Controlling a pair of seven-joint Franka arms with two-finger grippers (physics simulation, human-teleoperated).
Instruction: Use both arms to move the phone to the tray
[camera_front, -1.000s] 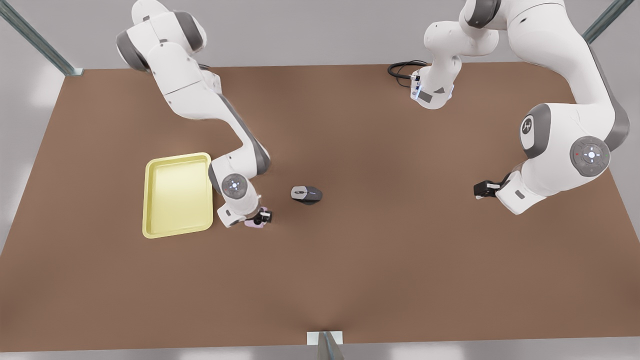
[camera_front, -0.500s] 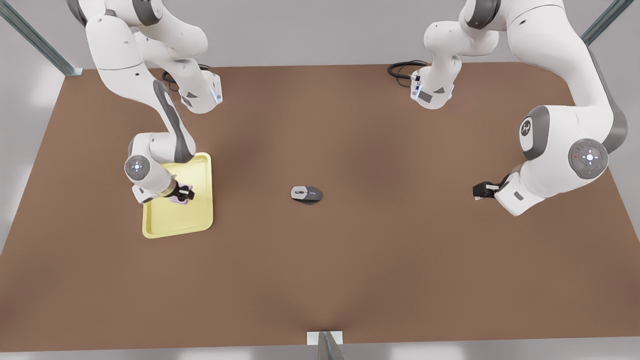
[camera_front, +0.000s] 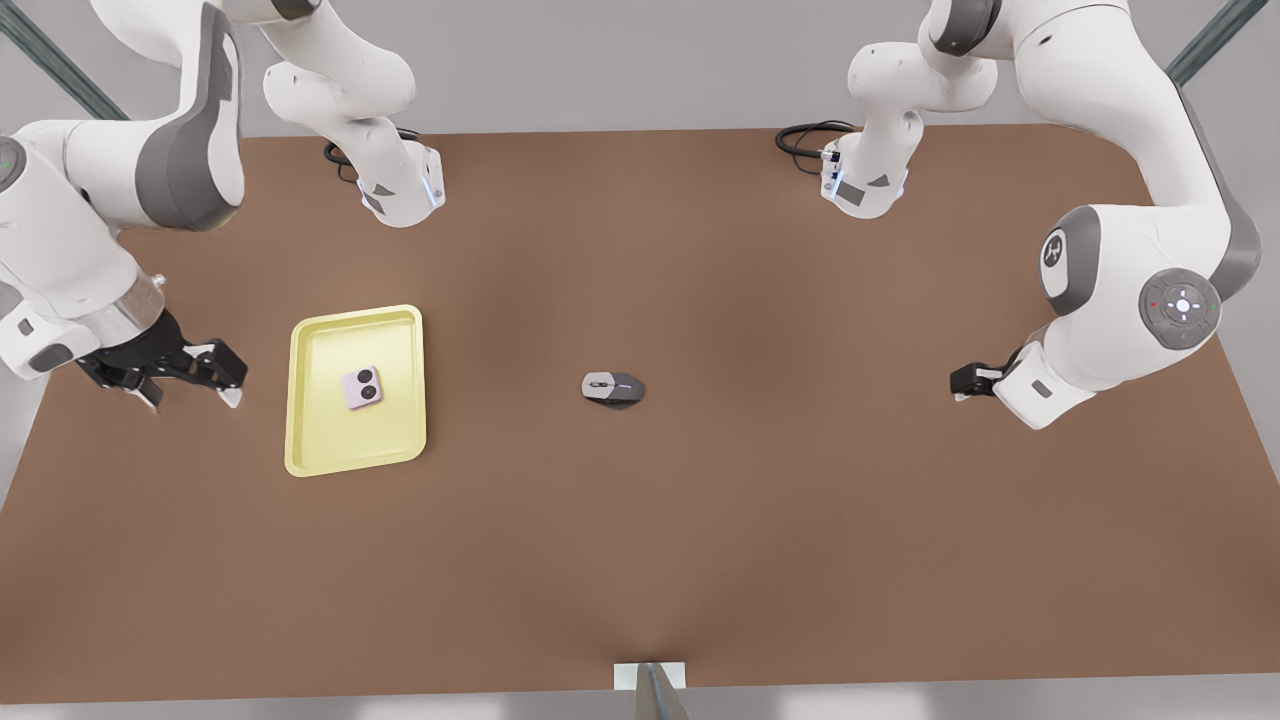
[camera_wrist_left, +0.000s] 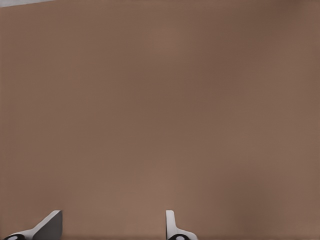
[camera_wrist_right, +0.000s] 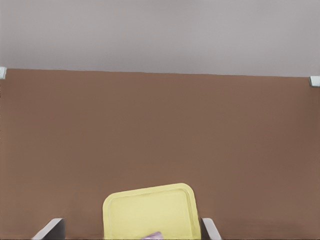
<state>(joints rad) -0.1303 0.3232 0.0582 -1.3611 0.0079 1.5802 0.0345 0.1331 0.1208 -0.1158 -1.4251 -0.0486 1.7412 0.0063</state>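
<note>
The pale pink phone (camera_front: 361, 388) lies flat in the middle of the yellow tray (camera_front: 330, 430), its two black circles facing up. My right gripper (camera_front: 192, 392) hangs open above the table on the front view's left, a short way off the tray's outer rim and touching nothing. From its wrist view the tray (camera_wrist_right: 150, 210) lies just ahead of the open right gripper (camera_wrist_right: 131, 222), with an edge of the phone (camera_wrist_right: 154, 235) showing. My left gripper (camera_front: 962, 382) waits on the front view's right; it stands open (camera_wrist_left: 112, 215) over bare brown table.
A grey computer mouse (camera_front: 613, 389) sits mid-table, between the tray and the left gripper. Black cables (camera_front: 805, 135) lie by the arm bases at the far edge. A metal post (camera_front: 650, 690) stands at the near edge. The brown table stretches wide between the arms.
The right gripper carried the phone from the table beside the tray over the tray, let it go there, then rose and drew back toward the front view's left. The left arm barely moved.
</note>
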